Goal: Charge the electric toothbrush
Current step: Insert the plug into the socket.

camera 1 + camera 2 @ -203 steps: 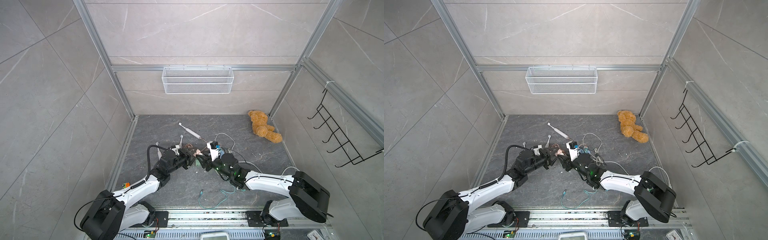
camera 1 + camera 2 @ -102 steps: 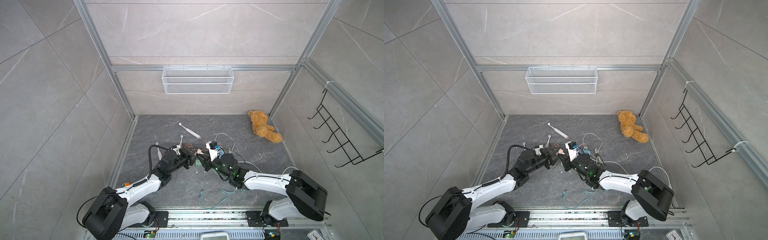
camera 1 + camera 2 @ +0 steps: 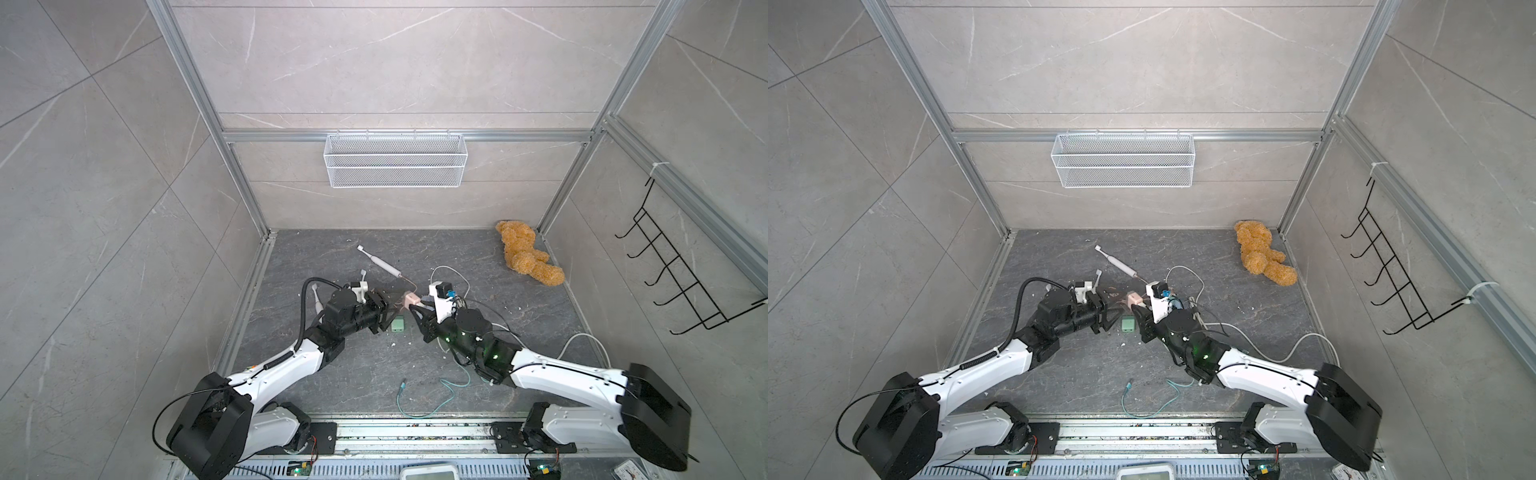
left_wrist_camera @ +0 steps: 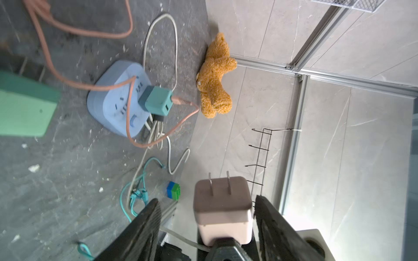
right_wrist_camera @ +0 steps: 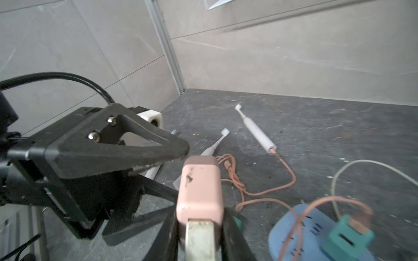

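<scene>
Power strip [image 4: 106, 106]: set on the surface [image 3: 457, 249].
Toothbrush [image 3: 380, 262]: laid behind and left of the power strip.
Teddy bear [image 3: 525, 257]: laid well right of it, behind.
Charger [image 4: 156, 100]: held in the right gripper.

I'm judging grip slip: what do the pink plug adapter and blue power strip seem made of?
The pink plug adapter looks like hard plastic: smooth matte shell, rounded edges, dark scuffs; its two prongs look metallic. The blue power strip seems moulded plastic: smooth satin surface, rounded body.

We can read no text, label or number, neither on the pink charger [image 5: 199, 192] nor the blue power strip [image 4: 106, 99]
</scene>
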Action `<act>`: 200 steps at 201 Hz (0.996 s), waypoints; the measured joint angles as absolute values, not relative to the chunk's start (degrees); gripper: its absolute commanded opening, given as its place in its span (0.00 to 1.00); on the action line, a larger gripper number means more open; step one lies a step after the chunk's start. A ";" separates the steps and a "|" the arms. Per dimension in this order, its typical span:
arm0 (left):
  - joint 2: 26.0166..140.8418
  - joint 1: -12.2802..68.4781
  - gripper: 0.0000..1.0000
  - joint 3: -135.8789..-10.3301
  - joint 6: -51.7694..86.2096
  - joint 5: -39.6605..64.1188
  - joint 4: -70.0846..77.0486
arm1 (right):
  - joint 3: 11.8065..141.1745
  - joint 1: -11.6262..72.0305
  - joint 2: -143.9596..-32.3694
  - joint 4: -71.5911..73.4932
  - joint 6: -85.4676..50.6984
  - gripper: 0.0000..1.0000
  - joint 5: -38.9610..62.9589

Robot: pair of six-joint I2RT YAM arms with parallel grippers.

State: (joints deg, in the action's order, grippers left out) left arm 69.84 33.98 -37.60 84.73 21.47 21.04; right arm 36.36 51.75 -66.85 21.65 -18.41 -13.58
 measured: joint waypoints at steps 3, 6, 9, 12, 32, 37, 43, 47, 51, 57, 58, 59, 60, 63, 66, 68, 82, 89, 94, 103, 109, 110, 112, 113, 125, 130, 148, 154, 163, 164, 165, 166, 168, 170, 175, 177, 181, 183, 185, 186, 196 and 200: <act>69.84 33.78 0.68 -38.33 83.29 21.47 19.92 | 36.95 51.68 -66.00 19.68 -18.46 0.00 -14.37; 69.84 33.61 0.68 -39.00 82.13 21.45 18.79 | 37.65 51.66 -65.32 17.72 -18.76 0.00 -15.11; 69.84 33.47 0.68 -39.64 80.95 21.39 17.74 | 38.37 51.59 -64.60 15.73 -19.00 0.00 -15.88; 69.84 33.30 0.68 -40.27 79.66 21.34 16.51 | 39.13 51.55 -64.01 13.72 -19.42 0.00 -16.60; 70.50 32.51 0.68 -43.64 71.72 20.78 10.09 | 44.23 51.35 -61.34 0.91 -22.09 0.00 -20.34; 70.91 32.47 0.67 -44.36 69.87 20.47 8.62 | 45.30 51.33 -61.06 -2.04 -22.94 0.00 -20.93; 71.59 32.42 0.67 -45.04 67.96 20.16 7.22 | 46.52 51.29 -60.95 -5.61 -24.10 0.00 -21.54; 72.12 32.42 0.67 -45.47 66.70 19.92 6.31 | 47.16 51.24 -60.95 -7.55 -24.67 0.00 -21.80; 72.75 32.42 0.66 -45.78 65.49 19.81 5.56 | 47.77 51.22 -60.99 -9.65 -25.65 0.00 -21.96; 73.67 32.42 0.66 -46.06 63.90 19.73 4.69 | 48.42 51.09 -61.10 -12.67 -26.81 0.00 -21.98; 73.76 32.42 0.66 -46.09 63.72 19.73 4.64 | 48.49 51.07 -61.12 -12.95 -26.98 0.00 -22.00; 73.87 32.42 0.66 -46.09 63.57 19.73 4.58 | 48.56 51.05 -61.14 -13.30 -27.14 0.00 -21.98; 74.04 32.42 0.66 -46.11 63.20 19.70 4.43 | 48.66 51.00 -61.17 -14.00 -27.35 0.00 -21.98; 74.65 32.42 0.65 -46.15 62.43 19.68 4.14 | 48.86 50.94 -61.28 -15.27 -27.81 0.00 -21.89; 75.09 32.42 0.65 -46.17 61.87 19.68 3.88 | 49.06 50.85 -61.41 -16.47 -28.42 0.00 -21.87; 75.44 32.42 0.65 -46.17 61.43 19.68 3.73 | 49.21 50.81 -61.52 -17.32 -28.75 0.00 -21.85; 77.82 32.42 0.63 -46.17 59.11 19.86 2.57 | 50.35 50.11 -63.22 -22.44 -30.94 0.00 -21.30; 79.13 32.42 0.62 -46.17 58.02 20.12 2.59 | 51.03 49.54 -64.47 -24.53 -31.83 0.00 -20.75; 79.83 32.42 0.61 -46.17 57.30 20.25 2.63 | 51.51 49.08 -65.36 -25.74 -32.34 0.00 -20.21; 81.14 32.42 0.61 -46.17 56.14 20.73 2.68 | 52.31 48.10 -67.20 -27.31 -33.15 0.00 -19.07; 81.80 32.42 0.60 -46.15 55.51 21.12 2.92 | 52.66 47.40 -68.36 -27.92 -33.58 0.00 -18.17; 81.87 32.42 0.60 -46.15 55.44 21.15 2.96 | 52.71 47.31 -68.49 -27.94 -33.58 0.00 -18.09; 82.04 32.42 0.60 -46.15 55.24 21.19 3.07 | 52.80 47.07 -68.88 -28.14 -33.71 0.00 -17.74; 82.11 32.42 0.60 -46.15 55.18 21.21 3.09 | 52.84 47.00 -68.99 -28.16 -33.74 0.00 -17.63; 83.35 32.42 0.60 -46.06 54.30 21.65 4.45 | 53.12 45.74 -70.85 -28.64 -33.98 0.00 -15.90; 83.81 32.42 0.59 -46.04 53.95 21.74 5.08 | 53.17 45.30 -71.42 -28.71 -33.98 0.00 -15.35; 85.80 32.42 0.55 -46.02 52.62 22.70 7.29 | 53.58 43.55 -73.41 -28.64 -33.98 0.00 -12.80; 86.70 32.42 0.54 -46.04 52.12 22.90 7.95 | 53.78 42.83 -74.08 -28.42 -33.98 0.00 -11.84; 88.20 32.42 0.53 -46.06 51.53 23.11 8.75 | 54.17 41.91 -75.11 -28.14 -33.93 0.00 -10.59; 88.33 32.42 0.53 -46.06 51.48 23.11 8.82 | 54.19 41.85 -75.20 -28.12 -33.93 0.00 -10.50; 88.55 32.42 0.53 -46.06 51.33 23.16 8.91 | 54.24 41.80 -75.26 -28.08 -33.93 0.00 -10.39; 88.64 32.42 0.53 -46.06 51.27 23.16 8.95 | 54.30 41.67 -75.42 -28.08 -33.93 0.00 -10.22; 88.95 32.42 0.52 -46.06 51.11 23.18 9.13 | 54.43 41.45 -75.64 -28.01 -33.91 0.00 -9.98; 89.34 32.42 0.52 -46.06 50.98 23.18 9.21 | 54.52 41.36 -75.81 -27.99 -33.91 0.00 -9.87; 90.08 32.42 0.52 -46.06 50.63 23.22 9.45 | 54.87 41.04 -76.42 -27.75 -33.91 0.00 -9.34; 90.43 32.42 0.52 -46.06 50.50 23.24 9.54 | 54.96 40.97 -76.60 -27.68 -33.89 0.00 -9.26; 91.05 32.42 0.52 -46.06 50.19 23.31 9.74 | 55.24 40.84 -77.03 -27.49 -33.89 0.00 -8.93; 91.39 32.42 0.52 -46.06 50.02 23.33 9.82 | 55.42 40.80 -77.28 -27.40 -33.89 0.00 -8.78; 91.59 32.42 0.51 -46.06 49.91 23.35 9.89 | 55.55 40.77 -77.49 -27.31 -33.89 0.00 -8.62; 91.81 32.42 0.51 -46.06 49.80 23.38 9.96 | 55.59 40.77 -77.56 -27.24 -33.87 0.00 -8.56; 93.17 32.42 0.50 -46.11 49.12 23.66 10.52 | 56.45 40.80 -78.61 -26.92 -33.85 0.00 -7.90; 93.78 32.42 0.49 -46.17 48.77 23.77 10.59 | 56.71 40.80 -78.98 -26.76 -33.74 0.00 -7.66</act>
State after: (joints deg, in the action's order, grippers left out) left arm 93.78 32.42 -46.17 48.77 23.77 10.59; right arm 56.71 40.80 -78.98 -26.76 -33.74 -7.66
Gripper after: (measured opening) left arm 0.508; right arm 0.287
